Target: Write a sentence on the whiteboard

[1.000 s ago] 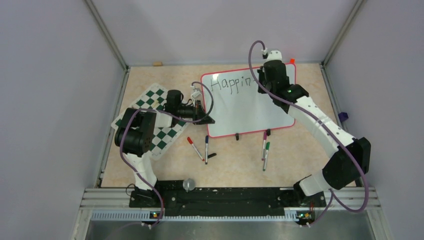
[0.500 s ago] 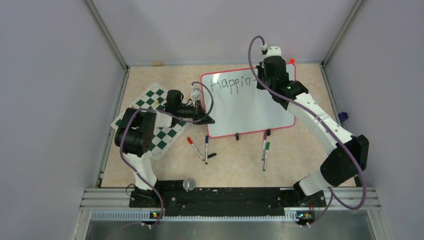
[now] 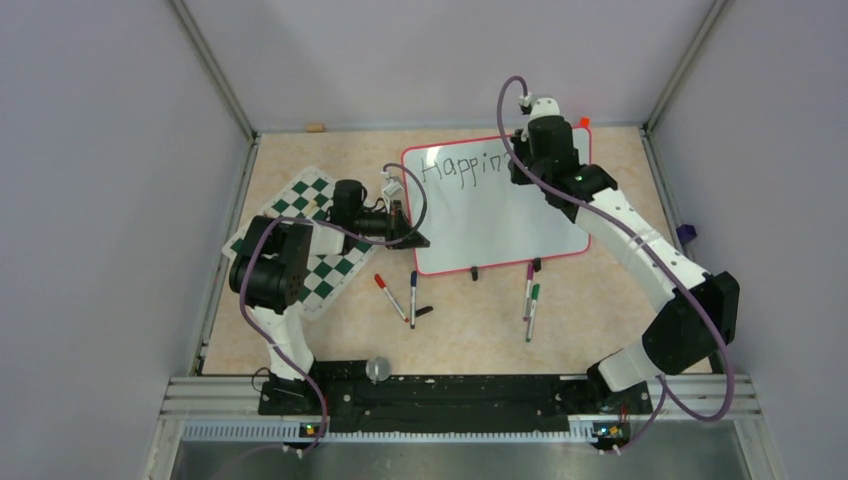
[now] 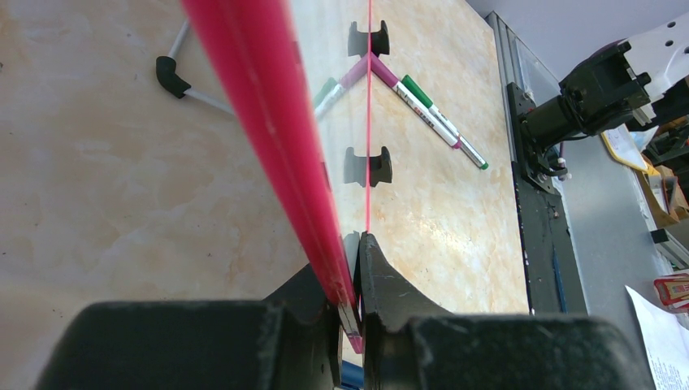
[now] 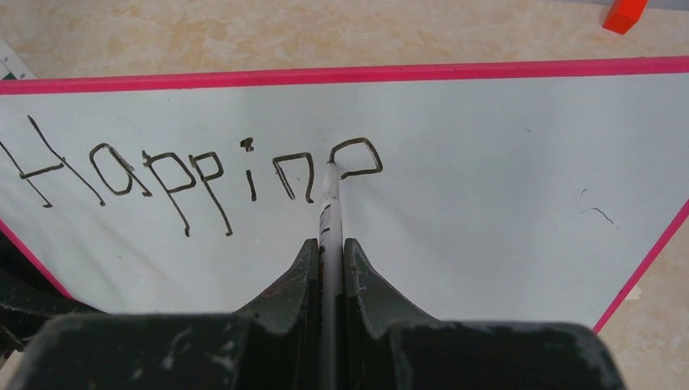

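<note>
Sitting at 1 o'clock on the table [image 3: 470, 325], the whiteboard [image 3: 490, 220] shows a glossy white face, red frame and black "Happin" lettering. At its 9 o'clock edge the left gripper [image 4: 355, 244] clamps the frame; the right gripper [image 5: 329, 244] clenches a marker [image 5: 331, 195].

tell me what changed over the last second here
The right pincer, shut on a thin white marker, shifted slightly left and toward the far edge over the large glossy white red-framed whiteboard, where it is drawing a loop after "Happin". Unchanged: the left pincer stays clamped on the board's red frame; the loose markers and green-and-white checkered mat have not moved.
</note>
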You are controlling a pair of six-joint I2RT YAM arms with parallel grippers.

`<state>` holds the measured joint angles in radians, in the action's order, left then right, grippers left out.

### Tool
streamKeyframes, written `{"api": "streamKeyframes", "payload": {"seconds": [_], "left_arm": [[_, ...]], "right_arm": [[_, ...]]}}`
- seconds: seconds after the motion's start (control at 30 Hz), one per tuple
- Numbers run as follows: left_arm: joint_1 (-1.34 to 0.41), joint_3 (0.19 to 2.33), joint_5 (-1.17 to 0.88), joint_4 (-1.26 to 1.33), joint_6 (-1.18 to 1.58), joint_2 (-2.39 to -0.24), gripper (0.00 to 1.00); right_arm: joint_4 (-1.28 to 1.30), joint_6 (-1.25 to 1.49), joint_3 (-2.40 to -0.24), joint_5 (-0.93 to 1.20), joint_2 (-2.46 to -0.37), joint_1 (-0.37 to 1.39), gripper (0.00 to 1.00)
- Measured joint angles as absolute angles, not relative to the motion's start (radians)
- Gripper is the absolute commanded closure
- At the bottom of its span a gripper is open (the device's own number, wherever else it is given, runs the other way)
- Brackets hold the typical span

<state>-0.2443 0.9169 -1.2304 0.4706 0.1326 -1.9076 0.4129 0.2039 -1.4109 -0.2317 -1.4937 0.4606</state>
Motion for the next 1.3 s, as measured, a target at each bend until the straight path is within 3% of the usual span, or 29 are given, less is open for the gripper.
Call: {"api": "streamKeyframes", "payload": {"seconds": [1.3], "left_arm": [[-0.244,0.916,-1.236,0.474,0.128,-1.907,1.00]], "right_arm": [[0.443,0.214,-1.383,-0.309,-1.434,0.389,1.00]]}}
